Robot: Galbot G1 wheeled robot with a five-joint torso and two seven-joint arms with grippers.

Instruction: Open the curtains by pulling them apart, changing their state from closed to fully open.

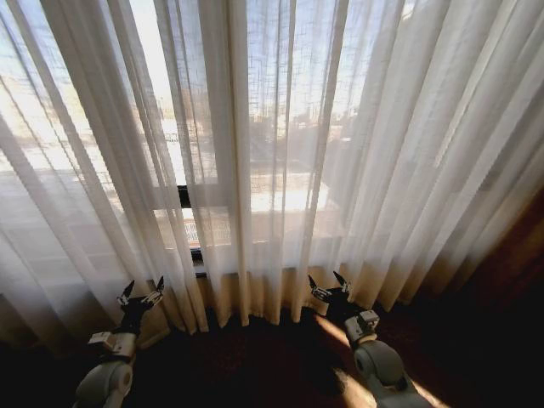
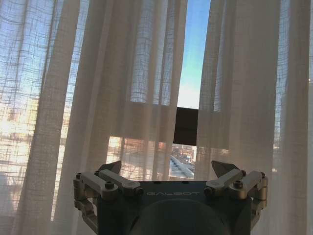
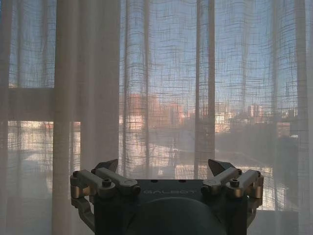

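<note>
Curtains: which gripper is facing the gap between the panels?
The left gripper. Its wrist view shows a narrow slit between the curtains, with bare sky and window frame. The right gripper faces unbroken fabric. Both have open jaws.

Daylight glows through the curtains [image 1: 280,153] ahead of both grippers; the floor [image 1: 255,365] beneath them lies dark, with a sunlit patch by the right gripper [image 1: 331,286].

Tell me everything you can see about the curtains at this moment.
The curtains are sheer, cream-white fabric with a loose woven texture and many vertical pleats, hanging down to the dark floor before a bright window. They are translucent: buildings show through. They are mostly closed; a narrow gap shows sky and window frame. The left gripper and right gripper are open, low before the hem, grasping nothing.
</note>
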